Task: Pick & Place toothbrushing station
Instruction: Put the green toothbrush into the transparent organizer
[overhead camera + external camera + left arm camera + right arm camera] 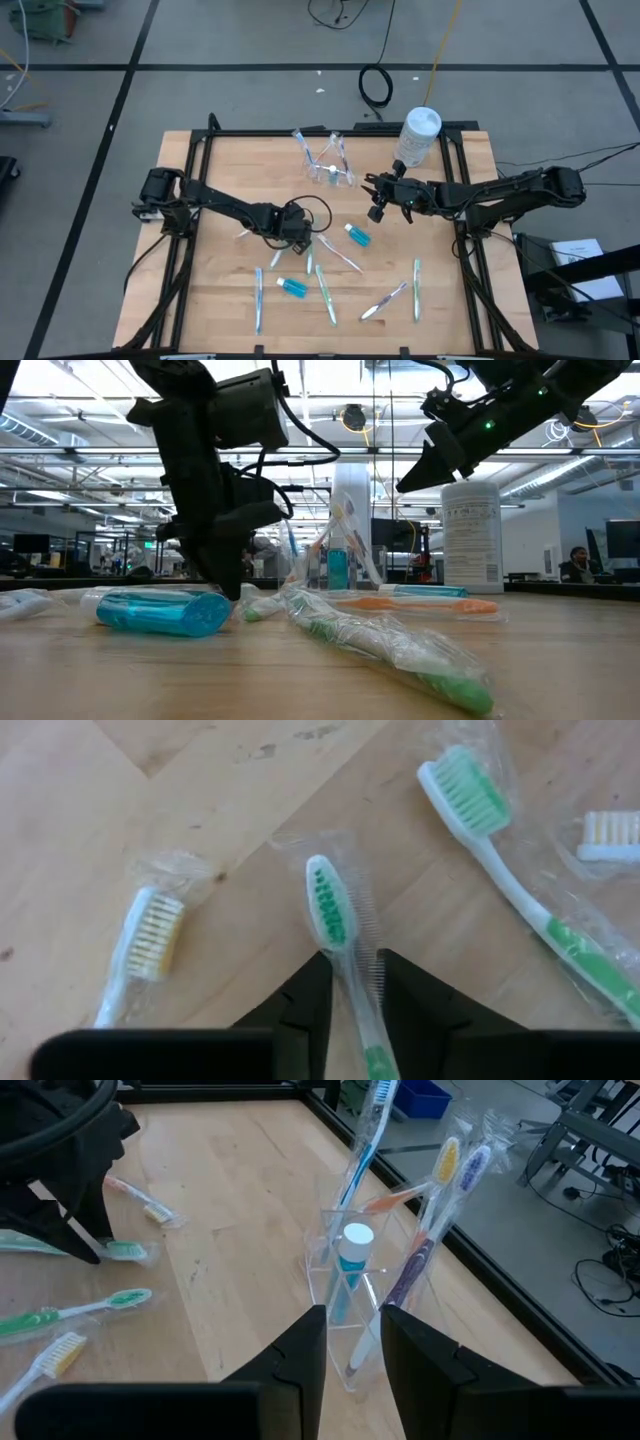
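A wrapped green toothbrush (345,945) lies between the left gripper's closing fingers mid-table.

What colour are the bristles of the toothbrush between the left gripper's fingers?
Green, on the wrapped toothbrush; the left wrist view shows it best.

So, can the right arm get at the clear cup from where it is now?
Probably yes: the right gripper hangs just in front of the clear cup, with nothing between them. Only the toothbrushes standing in it crowd the approach.
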Motion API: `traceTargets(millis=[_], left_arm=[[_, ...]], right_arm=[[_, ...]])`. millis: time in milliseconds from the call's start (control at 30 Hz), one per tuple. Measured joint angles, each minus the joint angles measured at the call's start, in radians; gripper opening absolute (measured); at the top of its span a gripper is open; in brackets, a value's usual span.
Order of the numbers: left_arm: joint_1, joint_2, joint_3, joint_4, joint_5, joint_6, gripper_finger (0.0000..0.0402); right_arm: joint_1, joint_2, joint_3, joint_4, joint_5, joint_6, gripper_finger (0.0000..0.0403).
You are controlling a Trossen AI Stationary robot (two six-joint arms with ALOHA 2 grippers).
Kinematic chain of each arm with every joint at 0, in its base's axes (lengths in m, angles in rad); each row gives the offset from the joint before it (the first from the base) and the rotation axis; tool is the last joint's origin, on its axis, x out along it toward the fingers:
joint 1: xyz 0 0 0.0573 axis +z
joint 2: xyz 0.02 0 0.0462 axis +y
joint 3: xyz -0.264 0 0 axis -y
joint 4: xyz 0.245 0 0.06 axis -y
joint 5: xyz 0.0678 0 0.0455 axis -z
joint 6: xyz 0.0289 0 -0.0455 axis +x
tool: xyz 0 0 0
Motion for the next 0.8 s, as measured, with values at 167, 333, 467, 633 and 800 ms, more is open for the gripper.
traceTargets(millis=[167, 333, 467, 633, 800], left_arm=[[0.001, -0.001, 0.0, 0.009, -0.038, 0.025, 0.0031], [0.024, -0.003, 0.0, 0.068, -0.094, 0.095, 0.0005], [0.064, -0.035, 0.025, 0.119, -0.075, 0.176, 0.0016], [0.105, -0.12, 0.077, 0.131, -0.081, 0.308, 0.0005], [0.149, -0.232, 0.103, 0.15, -0.133, 0.43, 0.0013]], right_arm=[[0.0, 0.0, 0.0, 0.0, 0.0, -0.001, 0.0089], [0.0, 0.0, 0.0, 0.0, 0.0, 0.0, 0.0089], [0.0, 0.0, 0.0, 0.0, 0.0, 0.0, 0.0089], [0.0, 0.0, 0.0, -0.001, -0.001, 0.0, 0.0089], [0.0, 0.0, 0.0, -0.001, -0.001, -0.002, 0.0089]])
